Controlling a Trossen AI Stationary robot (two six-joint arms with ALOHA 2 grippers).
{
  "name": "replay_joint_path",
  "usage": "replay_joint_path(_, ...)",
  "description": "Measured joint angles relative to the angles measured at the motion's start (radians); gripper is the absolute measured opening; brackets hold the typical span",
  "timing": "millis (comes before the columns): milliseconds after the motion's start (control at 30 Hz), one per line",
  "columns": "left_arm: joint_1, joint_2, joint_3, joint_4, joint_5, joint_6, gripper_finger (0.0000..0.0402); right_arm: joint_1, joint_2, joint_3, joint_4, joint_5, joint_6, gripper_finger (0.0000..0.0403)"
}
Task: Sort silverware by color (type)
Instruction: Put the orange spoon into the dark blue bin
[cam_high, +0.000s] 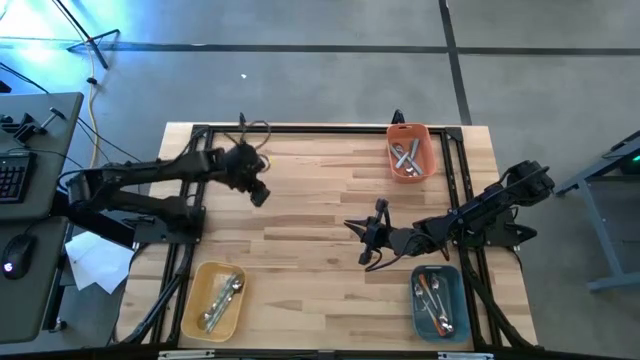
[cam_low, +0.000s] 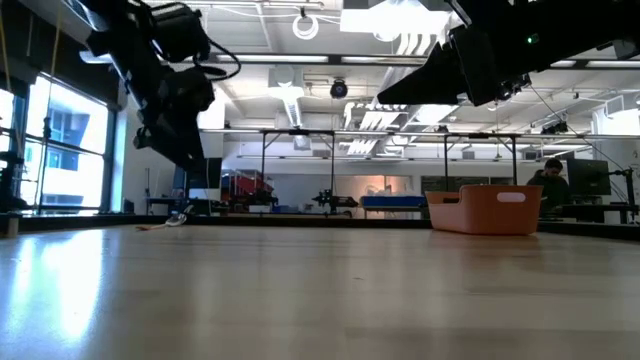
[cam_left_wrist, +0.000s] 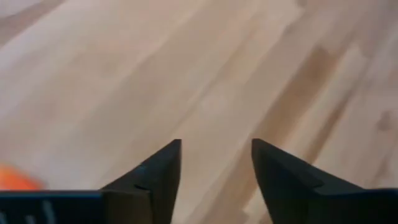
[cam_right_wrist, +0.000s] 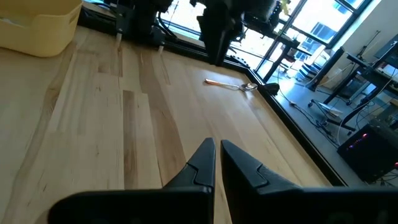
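An orange-handled spoon (cam_right_wrist: 230, 84) lies flat on the wooden table (cam_high: 310, 200) near its far left edge; the low view also shows this spoon (cam_low: 165, 222). My left gripper (cam_left_wrist: 216, 144) hangs open over bare wood at the far left (cam_high: 260, 193), with nothing between its fingers. An orange blur (cam_left_wrist: 15, 179) shows beside its finger. My right gripper (cam_right_wrist: 217, 144) is shut and holds nothing, near the middle of the table (cam_high: 358, 230). More silverware lies in three bins.
An orange bin (cam_high: 410, 150) stands at the far right, a yellow bin (cam_high: 213, 298) at the near left and a blue bin (cam_high: 438, 302) at the near right, each with silverware inside. A black frame (cam_high: 300, 128) runs along the table's far edge.
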Motion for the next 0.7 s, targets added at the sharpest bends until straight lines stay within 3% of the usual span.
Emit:
replay_joint_path(133, 0.113, 0.073, 0.100, -0.158, 0.002, 0.028, 0.0214, -0.013, 0.000, 0.000, -0.001, -0.001, 0.000, 0.0011)
replay_joint_path(400, 0.232, 0.312, 0.273, -0.367, 0.039, 0.063, 0.0220, -0.047, 0.000, 0.000, -0.044, 0.000, 0.057, 0.0011)
replay_joint_path(700, 0.296, 0.471, 0.295, -0.508, -0.104, 0.063, 0.0220, -0.030, 0.000, 0.000, -0.046, -0.001, 0.056, 0.0011)
